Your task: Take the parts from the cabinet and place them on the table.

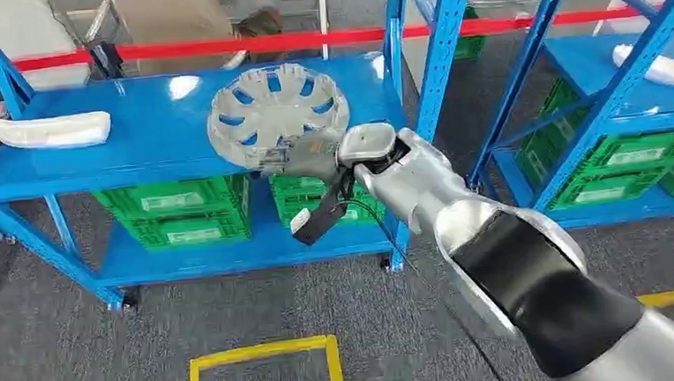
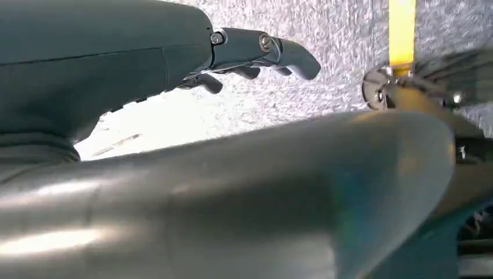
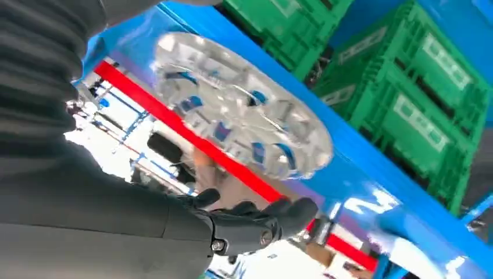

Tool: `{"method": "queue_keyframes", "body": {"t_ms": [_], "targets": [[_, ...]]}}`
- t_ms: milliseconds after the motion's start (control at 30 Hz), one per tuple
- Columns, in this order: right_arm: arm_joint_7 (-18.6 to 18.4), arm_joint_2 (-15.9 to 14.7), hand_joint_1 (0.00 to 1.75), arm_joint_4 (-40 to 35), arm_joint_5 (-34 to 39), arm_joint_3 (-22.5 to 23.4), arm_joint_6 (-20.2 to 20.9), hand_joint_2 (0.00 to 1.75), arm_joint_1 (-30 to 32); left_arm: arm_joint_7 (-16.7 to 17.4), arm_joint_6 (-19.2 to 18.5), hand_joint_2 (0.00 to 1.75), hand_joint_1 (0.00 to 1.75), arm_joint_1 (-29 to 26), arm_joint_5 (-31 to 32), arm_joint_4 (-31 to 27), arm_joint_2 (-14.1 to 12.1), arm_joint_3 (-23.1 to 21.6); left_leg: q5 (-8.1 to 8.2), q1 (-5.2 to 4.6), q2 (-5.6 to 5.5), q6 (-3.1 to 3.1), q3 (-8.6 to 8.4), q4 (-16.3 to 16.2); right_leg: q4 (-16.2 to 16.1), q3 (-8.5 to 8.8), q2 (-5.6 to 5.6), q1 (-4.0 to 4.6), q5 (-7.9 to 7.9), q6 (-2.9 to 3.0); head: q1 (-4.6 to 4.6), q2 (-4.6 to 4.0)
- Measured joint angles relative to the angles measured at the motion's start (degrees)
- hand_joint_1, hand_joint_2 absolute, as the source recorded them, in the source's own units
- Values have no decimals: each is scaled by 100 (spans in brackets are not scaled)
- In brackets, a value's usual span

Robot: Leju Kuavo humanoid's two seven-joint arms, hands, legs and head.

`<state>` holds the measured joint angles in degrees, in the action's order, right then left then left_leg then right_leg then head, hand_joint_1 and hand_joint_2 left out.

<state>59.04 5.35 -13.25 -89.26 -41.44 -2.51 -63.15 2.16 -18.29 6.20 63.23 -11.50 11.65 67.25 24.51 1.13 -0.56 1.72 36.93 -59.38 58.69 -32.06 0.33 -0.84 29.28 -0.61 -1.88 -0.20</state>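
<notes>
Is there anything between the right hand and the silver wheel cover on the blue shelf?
Nothing visible. The right hand is at the near edge of the wheel cover, which lies on the top shelf of the blue rack. The white part lies well off to the side.

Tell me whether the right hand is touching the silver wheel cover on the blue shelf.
Cannot tell. In the head view the right hand overlaps the near rim of the wheel cover; in the right wrist view its fingers appear clear of the wheel cover, but depth is unclear.
</notes>
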Motion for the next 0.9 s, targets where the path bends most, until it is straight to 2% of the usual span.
{"method": "queue_keyframes", "body": {"t_ms": [67,100,133,200,233,267,300,333,400,433,500,533,567,600,633,667,700,733,767,800,833,900], "targets": [[-4,0,0,0,0,0,2,175,-1,-2,0,0,0,0,2,0,-4,0,28,0,-6,-97,-32,8,-29,40,-4,-24,45,-69,0,0],[-4,-6,0,0,2,0,2,175,-2,-11,0,0,0,-6,4,-4,-4,0,46,7,-12,-137,-67,20,71,23,-18,-29,85,-88,-28,0],[-4,-7,0,0,2,0,2,175,-14,-15,0,0,0,-5,4,-4,-4,0,72,2,-14,-175,-92,20,367,-136,-21,-30,210,-91,-42,0],[-2,-7,0,0,2,0,4,175,2,-17,0,0,0,2,9,-4,-4,0,124,-18,-12,-217,-132,20,1285,-692,-19,-1,505,-91,-42,0],[-4,-13,0,0,0,0,4,175,30,-17,0,0,0,2,11,-4,-4,0,156,-34,-14,-235,-160,18,1674,-963,-19,4,574,-84,-42,0],[-4,-31,0,0,0,0,4,175,55,-17,0,0,0,-3,11,-4,-7,0,190,-51,-23,-243,-198,18,1817,-1121,-18,8,515,-67,-44,0],[-4,-33,0,0,0,0,4,175,71,-17,0,0,0,-12,15,-4,-9,0,229,-70,-39,-248,-253,18,1666,-1136,-18,23,294,-29,-44,0],[-4,-37,0,0,2,0,4,175,71,-17,0,0,0,-16,17,-4,-9,0,268,-87,-49,-247,-311,19,1305,-1031,-18,47,-2,21,-46,0],[-4,-55,0,0,4,0,4,175,42,-17,0,0,0,-17,17,-2,2,0,354,-104,-55,-240,-416,32,286,-674,-28,136,-638,187,-48,0],[-4,-61,0,0,19,0,4,175,22,-17,2,0,0,-7,18,5,20,0,387,-133,-48,-204,-437,30,152,-590,-42,169,-533,238,-19,0],[-4,-61,0,0,28,0,11,175,14,-17,22,0,0,10,17,0,13,0,416,-111,-49,-150,-455,56,43,-548,-44,211,-498,224,-55,0],[-4,-61,0,0,33,0,11,175,15,-15,29,0,0,10,17,0,15,0,433,-97,-44,-123,-478,82,39,-535,-36,220,-471,247,-59,0],[-4,-70,0,0,37,2,11,175,9,-9,31,0,0,11,17,0,15,0,458,-111,-39,-88,-522,108,-26,-477,-31,193,-470,264,-57,0],[-7,-70,0,-4,37,9,11,175,18,0,31,0,0,-2,17,-9,2,0,487,-106,-16,-66,-535,90,-117,-368,-40,127,-484,261,-70,0],[-4,-70,0,-4,44,15,11,175,5,-7,31,0,0,-2,17,-7,0,0,553,-123,5,-31,-458,-112,-159,-286,-32,123,-461,291,-30,0],[-9,-68,0,-4,46,17,11,175,-9,-7,31,0,0,2,17,-7,0,0,692,-113,5,-12,-250,-489,-162,-250,-38,119,-434,330,-18,0],[-4,-63,0,-4,46,20,15,175,-2,-7,31,0,0,6,18,-9,-2,-2,854,-97,7,12,53,-988,-158,-212,-39,117,-389,336,-11,0],[-4,-63,0,-4,44,24,28,175,22,-9,31,0,0,4,17,-9,-9,0,950,-83,8,33,316,-1369,-149,-177,-39,117,-346,338,-20,0],[-4,-66,0,-2,37,35,35,175,45,-9,31,0,0,-5,17,-9,-13,0,931,-71,12,58,505,-1581,-135,-138,-38,110,-298,330,-18,0],[-4,-66,0,-2,35,39,46,175,58,-4,31,0,0,-19,17,-7,-15,0,765,-58,17,78,545,-1513,-112,-95,-30,98,-250,315,-18,0],[-4,-66,0,-2,37,48,52,175,58,-4,31,0,0,-28,18,-7,-20,0,481,-41,20,96,469,-1212,-84,-46,-20,81,-190,292,-18,0],[-7,-68,0,-2,37,81,66,175,50,-2,31,0,0,-27,17,-7,-28,0,-163,0,29,130,127,-256,-6,43,-14,46,-49,225,-15,0]]}}
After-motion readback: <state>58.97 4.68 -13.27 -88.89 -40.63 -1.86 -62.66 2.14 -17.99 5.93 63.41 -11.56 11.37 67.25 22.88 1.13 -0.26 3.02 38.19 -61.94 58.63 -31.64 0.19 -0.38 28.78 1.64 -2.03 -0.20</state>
